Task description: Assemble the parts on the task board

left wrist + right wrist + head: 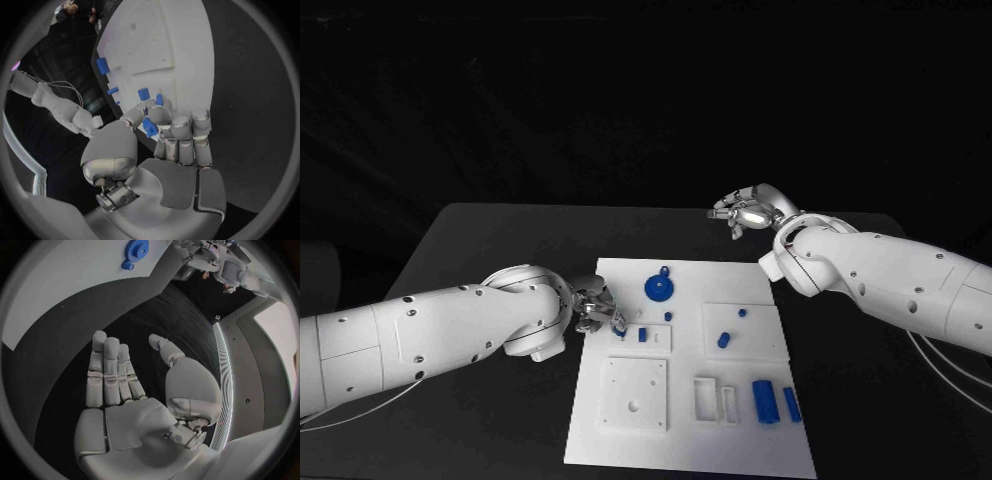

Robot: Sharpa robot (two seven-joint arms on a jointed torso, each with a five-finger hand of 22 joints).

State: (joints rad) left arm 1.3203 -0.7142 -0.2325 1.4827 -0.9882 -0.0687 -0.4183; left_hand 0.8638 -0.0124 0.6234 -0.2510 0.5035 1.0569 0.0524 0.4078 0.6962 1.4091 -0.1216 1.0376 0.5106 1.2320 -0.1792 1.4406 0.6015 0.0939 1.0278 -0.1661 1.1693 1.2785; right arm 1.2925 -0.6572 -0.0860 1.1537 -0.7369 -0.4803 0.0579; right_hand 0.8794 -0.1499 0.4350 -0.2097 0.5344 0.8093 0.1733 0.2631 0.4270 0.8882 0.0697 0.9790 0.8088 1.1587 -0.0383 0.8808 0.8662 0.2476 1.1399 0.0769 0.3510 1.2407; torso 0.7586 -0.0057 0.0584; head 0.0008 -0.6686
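The white task board (689, 420) lies in the middle of the black table. My left hand (596, 308) hovers at the board's left edge and pinches a small blue part (149, 126) between thumb and fingers. Close to its fingertips a small blue block (643, 335) stands in the board. My right hand (751, 210) hangs beyond the board's far right corner, fingers (111, 372) partly bent and close together, holding nothing. A blue gear (661, 288) lies at the board's far end, also seen as the gear (134, 250) in the right wrist view.
A short blue cylinder (724, 340) and two small pegs (740, 312) sit mid-board. Two longer blue cylinders (764, 400) lie near the right front. A white square plate (635, 393) and white frames (708, 397) occupy the front. Black table (473, 250) surrounds the board.
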